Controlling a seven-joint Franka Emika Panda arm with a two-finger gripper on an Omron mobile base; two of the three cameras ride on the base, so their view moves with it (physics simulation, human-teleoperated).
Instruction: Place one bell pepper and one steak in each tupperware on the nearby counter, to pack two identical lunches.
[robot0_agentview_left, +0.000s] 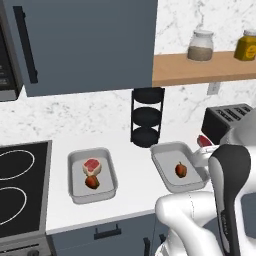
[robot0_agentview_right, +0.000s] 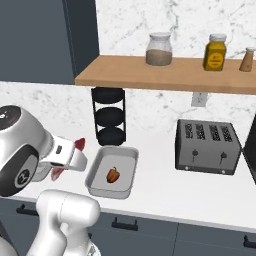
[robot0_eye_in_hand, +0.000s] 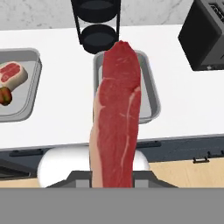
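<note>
Bare counter (robot0_agentview_left: 132, 165) between trays; black tiered rack (robot0_agentview_left: 147, 116) behind right tupperware (robot0_agentview_left: 167, 177), toaster (robot0_agentview_right: 207, 147) well right.

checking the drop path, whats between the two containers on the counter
Bare white counter lies between the left container and the right container, seen in the left base view.

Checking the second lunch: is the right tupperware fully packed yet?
No. The right tupperware holds one pepper; its steak is in the hand.

A home kitchen, apparently: a white counter (robot0_agentview_left: 130, 175) over slate-blue drawers, a stove (robot0_agentview_left: 20, 185), a toaster (robot0_agentview_right: 206, 147), and jars on a wooden shelf (robot0_agentview_right: 165, 74).
</note>
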